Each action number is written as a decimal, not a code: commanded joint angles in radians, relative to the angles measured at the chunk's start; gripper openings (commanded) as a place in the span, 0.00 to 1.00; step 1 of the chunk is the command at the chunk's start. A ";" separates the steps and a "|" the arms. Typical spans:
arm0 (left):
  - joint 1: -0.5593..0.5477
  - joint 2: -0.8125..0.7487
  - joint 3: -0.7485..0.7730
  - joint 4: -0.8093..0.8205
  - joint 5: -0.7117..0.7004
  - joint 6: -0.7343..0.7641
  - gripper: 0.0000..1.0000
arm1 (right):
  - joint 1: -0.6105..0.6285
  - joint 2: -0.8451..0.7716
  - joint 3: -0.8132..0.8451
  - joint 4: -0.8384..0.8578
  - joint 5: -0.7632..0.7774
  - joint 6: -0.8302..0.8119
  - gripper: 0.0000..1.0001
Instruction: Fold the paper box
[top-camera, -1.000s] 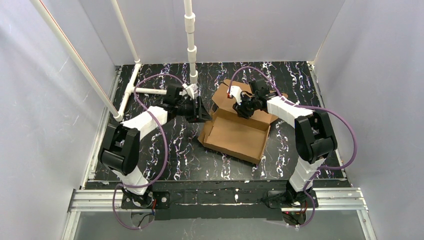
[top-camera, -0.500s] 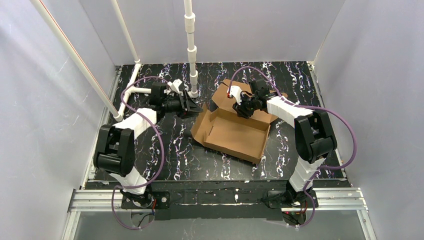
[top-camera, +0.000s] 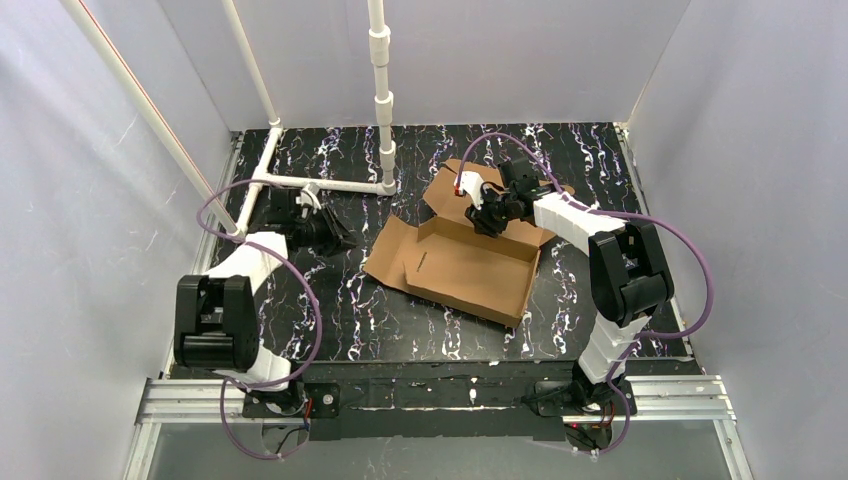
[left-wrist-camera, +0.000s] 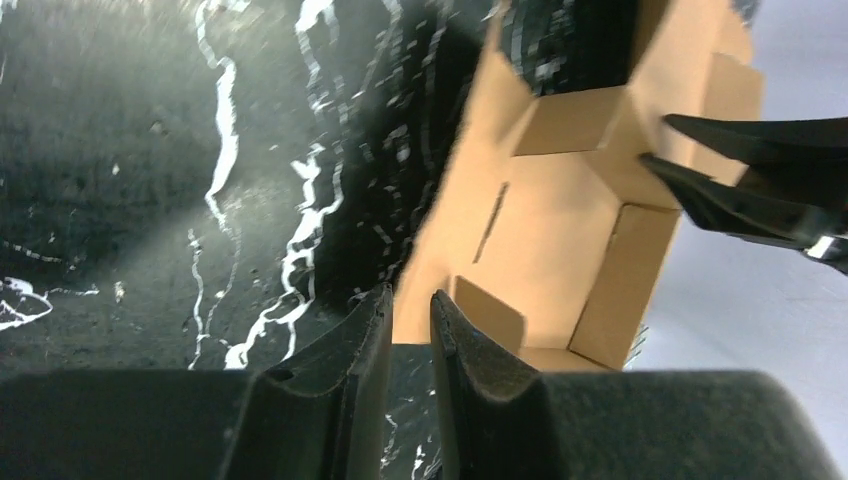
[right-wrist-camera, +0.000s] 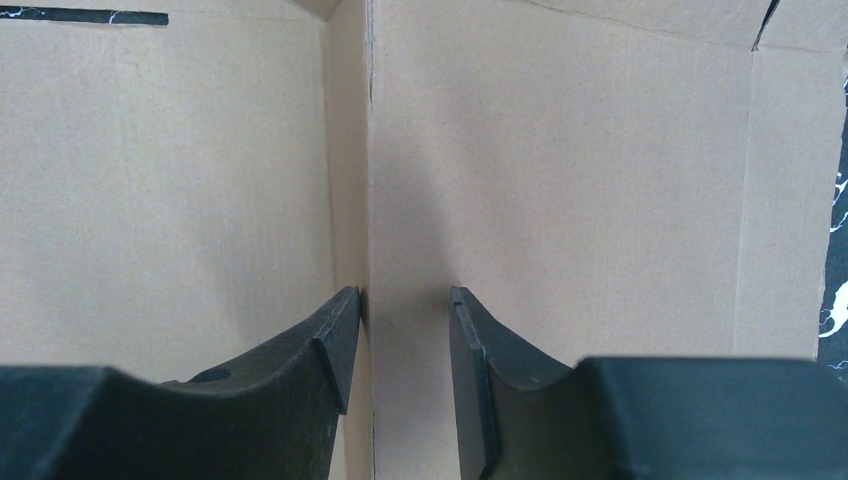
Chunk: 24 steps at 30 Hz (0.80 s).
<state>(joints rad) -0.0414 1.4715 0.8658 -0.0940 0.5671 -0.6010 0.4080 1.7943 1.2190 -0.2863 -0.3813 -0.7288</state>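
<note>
Lying half-folded, brown corrugated paper box (top-camera: 470, 268)

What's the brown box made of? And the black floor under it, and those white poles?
The paper box looks like plain brown corrugated cardboard: matte, faintly ribbed, with creased folds. The table top is black with white marble-like veins and some shine; real stone or printed sheet, I cannot tell. The white poles look like smooth plastic pipe with collar joints.

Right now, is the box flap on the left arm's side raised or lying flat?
Flat, or nearly. The paper box's left flap lies spread on the table, slot showing, while its near wall stands upright.
</note>
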 joint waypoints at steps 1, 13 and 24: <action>-0.005 0.056 -0.029 -0.081 -0.039 0.026 0.20 | 0.009 0.042 -0.009 -0.040 -0.027 0.022 0.45; -0.072 0.284 -0.006 0.078 0.157 0.015 0.15 | 0.009 0.040 -0.006 -0.045 -0.036 0.023 0.45; -0.166 0.325 0.046 0.154 0.283 0.001 0.23 | 0.016 0.048 -0.001 -0.069 -0.048 0.003 0.44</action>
<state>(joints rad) -0.1856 1.8103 0.8616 0.0395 0.7876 -0.6033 0.4080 1.7954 1.2190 -0.2871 -0.3992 -0.7303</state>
